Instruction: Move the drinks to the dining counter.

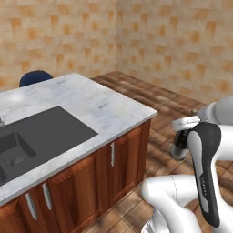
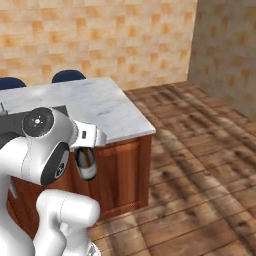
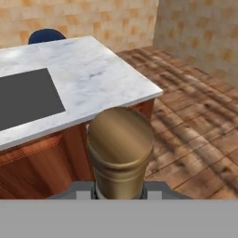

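We face the wide white-grey marble tabletop [image 1: 86, 102] of the wooden-based dining island, with its inset black sink [image 1: 32, 139]. Our gripper [image 2: 86, 162] holds a dark glass bottle [image 3: 121, 155] beside the island's corner, out over the wooden floor [image 2: 200, 165], fingers closed narrow on it. Judged risks: the bottle hangs below the tabletop edge, so advancing without lifting could strike the cabinet front [image 2: 122, 172]; a loose hold could drop it. The fingers sit behind the bottle, and its label cannot be made out.
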{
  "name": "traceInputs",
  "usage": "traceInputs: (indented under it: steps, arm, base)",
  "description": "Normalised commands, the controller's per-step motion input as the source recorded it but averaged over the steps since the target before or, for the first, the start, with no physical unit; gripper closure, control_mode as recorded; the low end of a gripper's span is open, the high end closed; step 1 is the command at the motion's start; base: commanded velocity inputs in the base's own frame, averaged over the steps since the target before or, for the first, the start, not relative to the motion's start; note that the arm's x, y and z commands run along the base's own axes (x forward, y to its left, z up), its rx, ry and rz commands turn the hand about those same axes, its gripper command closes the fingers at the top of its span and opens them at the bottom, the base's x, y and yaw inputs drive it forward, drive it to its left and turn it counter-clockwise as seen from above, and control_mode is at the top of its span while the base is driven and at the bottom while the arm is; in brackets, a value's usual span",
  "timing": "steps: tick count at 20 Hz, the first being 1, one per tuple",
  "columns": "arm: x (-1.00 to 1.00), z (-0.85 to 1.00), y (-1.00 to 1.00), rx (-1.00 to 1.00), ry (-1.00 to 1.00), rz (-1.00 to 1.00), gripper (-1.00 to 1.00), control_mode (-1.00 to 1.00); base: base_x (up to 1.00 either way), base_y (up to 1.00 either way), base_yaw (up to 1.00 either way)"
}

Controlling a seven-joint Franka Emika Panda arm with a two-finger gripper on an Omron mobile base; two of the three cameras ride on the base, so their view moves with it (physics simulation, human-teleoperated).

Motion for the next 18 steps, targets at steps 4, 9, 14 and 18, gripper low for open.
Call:
traceInputs:
  steps: [4, 9, 14, 18]
  arm:
    - [0.0, 0.0, 0.0, 0.0, 0.0, 0.0, 1.0, 1.0]
    - [0.0, 0.0, 0.0, 0.0, 0.0, 0.0, 1.0, 1.0]
    - [0.0, 0.0, 0.0, 0.0, 0.0, 0.0, 1.0, 1.0]
    - [0.0, 0.0, 0.0, 0.0, 0.0, 0.0, 1.0, 1.0]
  base:
    - [0.77, 0.0, 0.22]
    - [0.81, 0.0, 0.25]
    - [0.79, 0.0, 0.3]
    - [0.71, 0.0, 0.32]
